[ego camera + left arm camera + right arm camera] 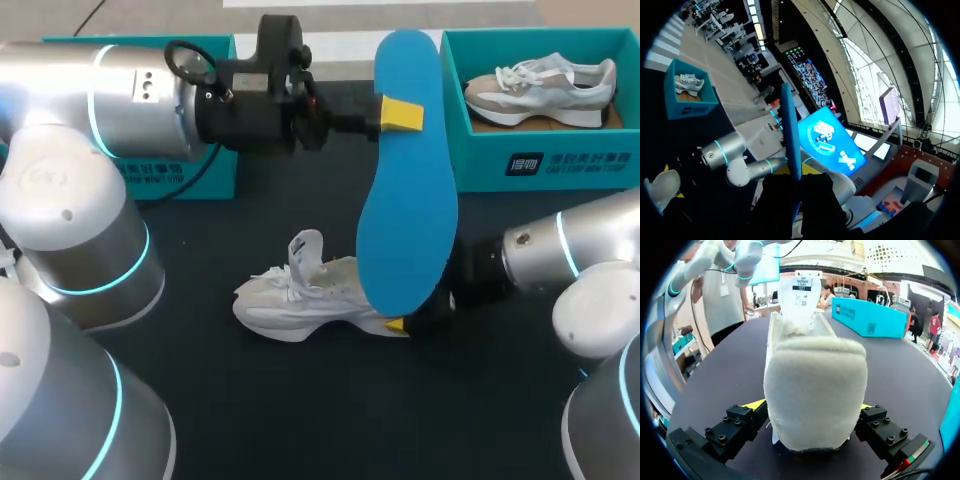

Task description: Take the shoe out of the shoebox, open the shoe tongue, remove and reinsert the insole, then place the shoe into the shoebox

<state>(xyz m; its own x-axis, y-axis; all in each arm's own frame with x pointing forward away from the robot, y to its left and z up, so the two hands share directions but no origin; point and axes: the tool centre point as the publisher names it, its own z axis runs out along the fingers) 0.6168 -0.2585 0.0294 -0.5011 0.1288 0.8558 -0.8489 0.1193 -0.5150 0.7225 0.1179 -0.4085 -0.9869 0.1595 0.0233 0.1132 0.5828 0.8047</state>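
My left gripper [400,113] is shut on a blue insole [405,180] and holds it in the air over the table's middle, its long side roughly upright. In the left wrist view the insole [791,135] shows edge-on, rising from between the dark fingers. A white shoe [300,295] lies on the black table below the insole, tongue lifted. My right gripper [420,320] is at its heel. In the right wrist view the heel [812,390] sits between the wide-open fingers [755,405], which flank it on both sides.
A teal shoebox [540,165] stands at the back right with a second grey-white shoe [540,88] in it. Another teal box [205,180] stands at the back left, partly hidden by my left arm. The insole hides part of my right gripper.
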